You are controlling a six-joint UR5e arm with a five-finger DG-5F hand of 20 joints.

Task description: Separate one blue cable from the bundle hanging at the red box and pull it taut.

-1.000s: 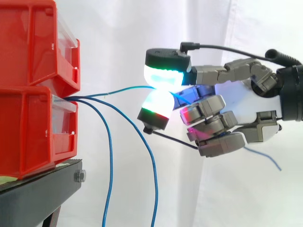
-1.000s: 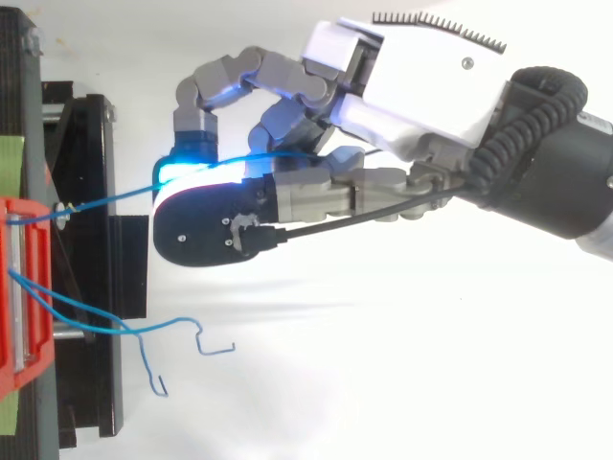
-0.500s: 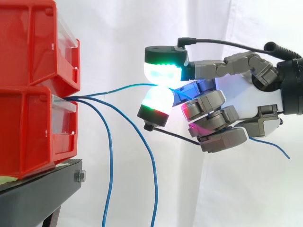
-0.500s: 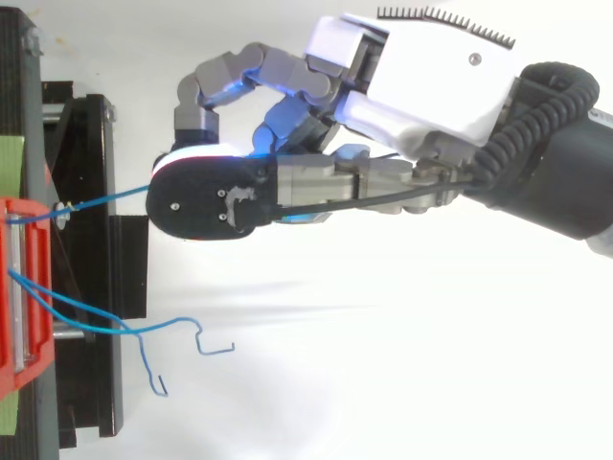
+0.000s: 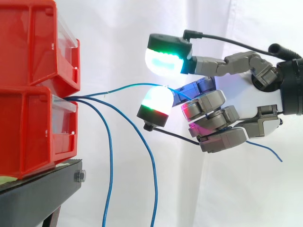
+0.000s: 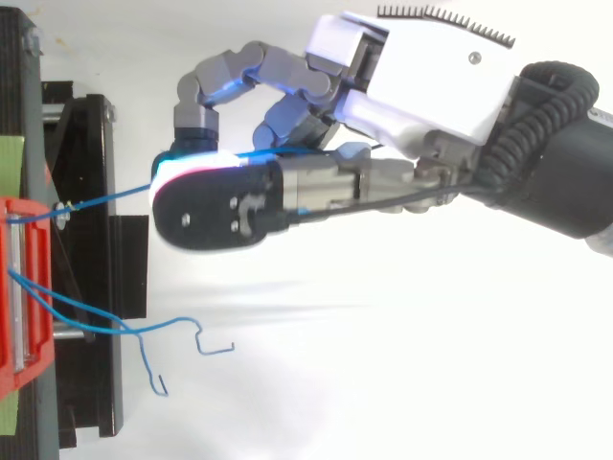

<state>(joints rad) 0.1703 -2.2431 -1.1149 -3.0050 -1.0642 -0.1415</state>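
Blue cable (image 5: 123, 88) strung from the lower red bin (image 5: 28, 127) toward 3 o'clock in a shallow arc, lying across the top of the lower glowing pad (image 5: 158, 100). Hand (image 5: 234, 101) not pinching: upper pad (image 5: 165, 59) clear at 12 o'clock with a gap beneath it, other fingers curled toward the palm. 2 other blue cables (image 5: 110, 156) hanging toward 6 o'clock. From the side: that gap, plus the cable's free tail (image 5: 267, 150) at 4 o'clock of the hand. From above: upper finger covering the gap, hanging cables ending in bent hooks beside the black stand (image 6: 91, 153).
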